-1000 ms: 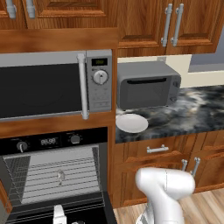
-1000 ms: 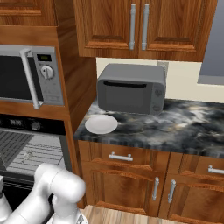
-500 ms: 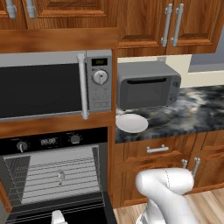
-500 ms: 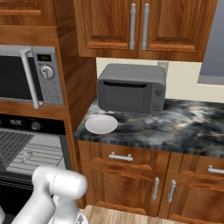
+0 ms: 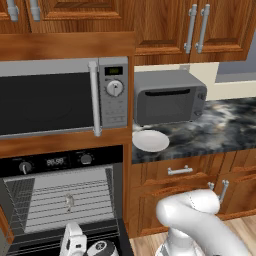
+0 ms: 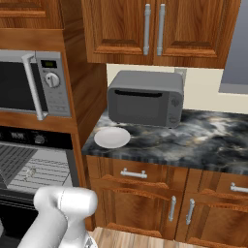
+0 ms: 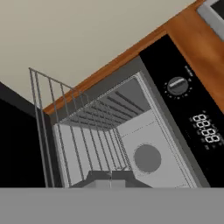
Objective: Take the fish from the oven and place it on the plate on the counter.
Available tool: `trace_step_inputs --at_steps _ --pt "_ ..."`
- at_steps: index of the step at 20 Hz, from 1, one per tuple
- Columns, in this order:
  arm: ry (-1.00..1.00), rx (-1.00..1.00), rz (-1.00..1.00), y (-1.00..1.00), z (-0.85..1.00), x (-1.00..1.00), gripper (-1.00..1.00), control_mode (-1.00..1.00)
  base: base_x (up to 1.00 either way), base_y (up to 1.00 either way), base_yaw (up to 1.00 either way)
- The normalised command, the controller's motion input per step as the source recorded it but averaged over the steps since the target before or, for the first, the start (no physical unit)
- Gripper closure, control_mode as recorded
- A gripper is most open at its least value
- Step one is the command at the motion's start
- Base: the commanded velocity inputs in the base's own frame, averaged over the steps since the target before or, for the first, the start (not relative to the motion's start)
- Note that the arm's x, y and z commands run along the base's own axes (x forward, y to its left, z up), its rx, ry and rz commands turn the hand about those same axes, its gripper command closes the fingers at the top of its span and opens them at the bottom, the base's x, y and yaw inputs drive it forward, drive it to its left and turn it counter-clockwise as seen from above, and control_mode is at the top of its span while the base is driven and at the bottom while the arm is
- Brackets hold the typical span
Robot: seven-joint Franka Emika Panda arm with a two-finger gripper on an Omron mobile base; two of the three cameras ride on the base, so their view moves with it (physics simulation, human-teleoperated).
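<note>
The oven [image 5: 55,161] stands open under the silver microwave, and its grey inside and wire racks show. The tiny pale fish [image 5: 69,201] lies on the middle of a rack, also the fish [image 6: 31,172] in the right base view. My gripper [image 5: 72,227] is low in front of the oven opening, below and short of the fish, apart from it. In the hand view my gripper [image 7: 110,178] has its dark tips pressed together, shut on nothing, looking into the oven [image 7: 131,144]. The white plate [image 5: 150,140] sits bare on the counter [image 5: 220,130]; in the right base view the plate [image 6: 112,137] lies near the counter's left end.
A grey boxy appliance [image 5: 169,97] stands on the counter right behind the plate. The microwave [image 5: 60,102] with its vertical handle hangs above the oven. Wooden drawers [image 6: 140,174] sit under the counter. The open oven door [image 5: 45,247] lies below my hand.
The jaws have closed the last small gap. The hand has shifted only slightly in front of the oven; fish and plate lie as before.
</note>
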Motion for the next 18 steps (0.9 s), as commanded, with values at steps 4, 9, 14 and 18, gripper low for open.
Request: trace_step_inputs --at_steps 4,9,14,18 --pt "0.36 0.16 -0.15 -0.38 0.64 0.19 1.0 -1.0 0.0 0.0 0.0" --pt "0.52 0.13 -0.25 -0.17 0.47 0.33 1.0 -1.0 0.0 0.0 0.0" --pt "0.61 0.13 -0.25 -0.15 0.53 0.21 1.0 -1.0 0.0 0.0 0.0" --pt "0.54 0.03 -0.17 -0.08 0.18 0.06 1.0 -1.0 0.0 0.0 0.0"
